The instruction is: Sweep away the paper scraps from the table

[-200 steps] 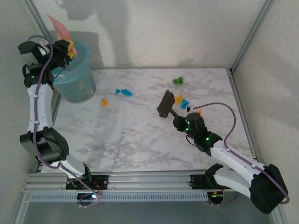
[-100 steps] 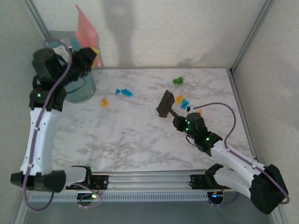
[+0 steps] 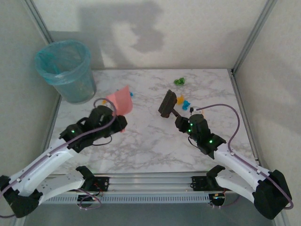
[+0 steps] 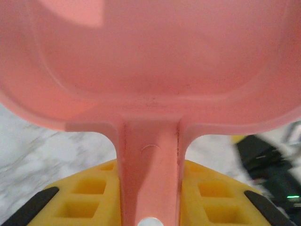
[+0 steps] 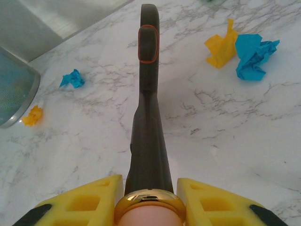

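**Marble table: dustpan on the left, brush on the right**

Pale walls close in a white marble table (image 3: pixel 155 146), with aluminium rails (image 3: pixel 150 181) along its near edge. A blue bin (image 3: pixel 66 70) lined with a bag stands at the far-left corner.

The left arm reaches in well above the table from the near left. The left gripper (image 3: pixel 116 123) is clamped on the handle of a pink dustpan (image 3: pixel 120 100). The pan tilts up toward the far side, left of the table's middle. In the left wrist view the yellow fingers (image 4: pixel 89 195) press the handle from both sides.

The right arm comes in from the near right. The right gripper (image 3: pixel 181 121) is closed on the handle of a dark brush (image 3: pixel 166 104). The brush head sits right of the middle, pointing to the far side. Whether the bristles touch the marble cannot be told.

The scraps lie on the far half of the table:
- A green scrap (image 3: pixel 179 81) lies near the far edge, beyond the brush head.
- An orange scrap (image 5: pixel 222 47) and a blue scrap (image 5: pixel 254 55) lie touching, just right of the brush.
- A small blue scrap (image 5: pixel 73 78) and a small orange scrap (image 5: pixel 33 115) lie well to the brush's left, the orange one near the bin.
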Controlling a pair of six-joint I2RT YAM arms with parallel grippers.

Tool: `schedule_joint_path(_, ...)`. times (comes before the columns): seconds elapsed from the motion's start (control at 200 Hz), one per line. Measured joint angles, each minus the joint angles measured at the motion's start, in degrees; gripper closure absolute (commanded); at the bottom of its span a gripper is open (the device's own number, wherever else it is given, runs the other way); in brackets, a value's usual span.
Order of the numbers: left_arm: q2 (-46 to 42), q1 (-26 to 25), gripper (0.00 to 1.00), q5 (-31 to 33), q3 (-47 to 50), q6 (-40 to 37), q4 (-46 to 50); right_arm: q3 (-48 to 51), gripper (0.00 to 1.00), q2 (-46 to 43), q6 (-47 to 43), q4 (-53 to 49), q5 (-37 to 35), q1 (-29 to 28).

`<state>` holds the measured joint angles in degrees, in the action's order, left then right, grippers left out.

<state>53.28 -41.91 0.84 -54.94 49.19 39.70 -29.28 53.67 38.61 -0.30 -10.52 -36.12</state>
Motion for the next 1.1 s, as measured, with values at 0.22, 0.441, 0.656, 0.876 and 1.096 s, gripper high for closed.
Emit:
schedule_joint_path(0.22,-4.52,-7.72,1.00,10.45,10.56,5.20,0.94,-8.85,1.00,0.85,2.89,-8.13,-0.04,-1.09)
schedule_joint_path(0.441,-4.76,-8.15,1.00,12.85,20.50,5.90,-1.14,-24.35,1.00,10.08,6.40,-11.54,1.79,-5.49)
schedule_joint_path(0.656,-3.58,-8.50,1.00,14.43,22.18,5.18,-3.58,-44.33,1.00,28.02,6.10,-17.29,5.86,-12.90)
schedule_joint_path(0.876,-2.62,-12.44,1.00,14.69,22.86,8.37,-3.26,-58.62,1.00,42.25,4.96,-20.24,10.32,-17.90)
schedule_joint_path(1.096,-2.91,-15.15,1.00,14.62,23.82,11.15,-1.70,-71.32,1.00,55.34,4.92,-22.67,14.23,-18.12)
